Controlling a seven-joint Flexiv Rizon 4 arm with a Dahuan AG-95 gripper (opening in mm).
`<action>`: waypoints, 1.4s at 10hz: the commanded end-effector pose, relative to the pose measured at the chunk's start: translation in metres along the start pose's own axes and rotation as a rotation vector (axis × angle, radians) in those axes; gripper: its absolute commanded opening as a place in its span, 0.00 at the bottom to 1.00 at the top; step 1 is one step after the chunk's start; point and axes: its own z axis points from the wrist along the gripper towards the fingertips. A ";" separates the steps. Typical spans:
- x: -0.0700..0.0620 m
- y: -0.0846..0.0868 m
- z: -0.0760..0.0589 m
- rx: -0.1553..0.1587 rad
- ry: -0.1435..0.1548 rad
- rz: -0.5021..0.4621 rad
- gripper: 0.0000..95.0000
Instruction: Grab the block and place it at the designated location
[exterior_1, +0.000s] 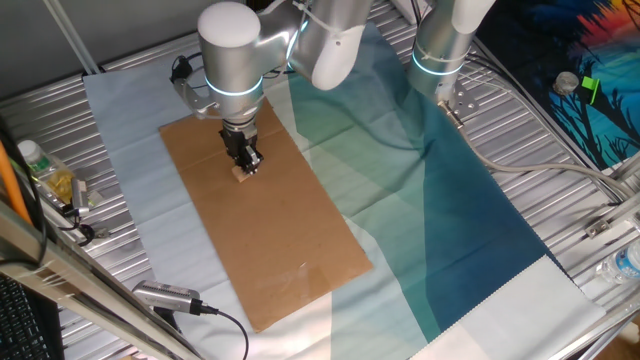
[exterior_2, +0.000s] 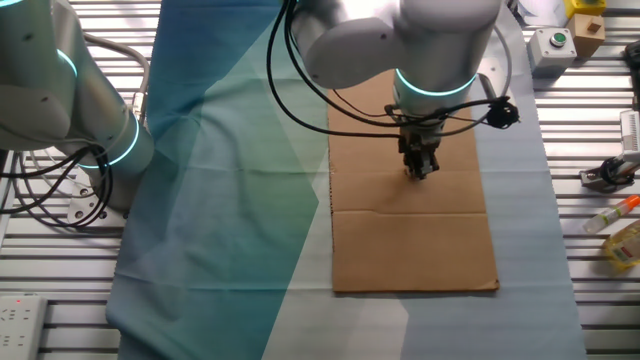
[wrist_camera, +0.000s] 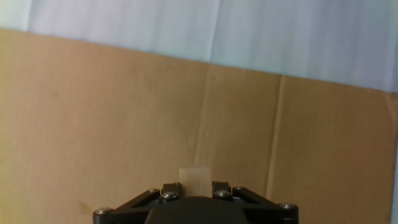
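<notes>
The block (wrist_camera: 195, 180) is a small pale tan cube sitting between my two fingers, low in the hand view. It also shows in one fixed view (exterior_1: 242, 175), at the fingertips and right at the surface of the brown cardboard sheet (exterior_1: 290, 250). My gripper (exterior_1: 247, 166) points straight down over the far part of the sheet and is shut on the block. In the other fixed view my gripper (exterior_2: 420, 170) hides the block. The black dot mark does not show in any view.
The cardboard (exterior_2: 410, 240) lies on a blue-green cloth (exterior_2: 230, 200) over a slatted metal table. A second arm (exterior_2: 70, 110) stands beside the cloth. A button box (exterior_2: 550, 45), tools and a bottle (exterior_1: 40, 165) lie near the table edges.
</notes>
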 end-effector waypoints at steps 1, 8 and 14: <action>0.000 0.000 0.000 0.000 -0.004 -0.009 0.00; 0.002 0.001 0.005 0.006 -0.017 -0.033 0.00; 0.003 0.002 0.009 0.011 -0.020 -0.053 0.40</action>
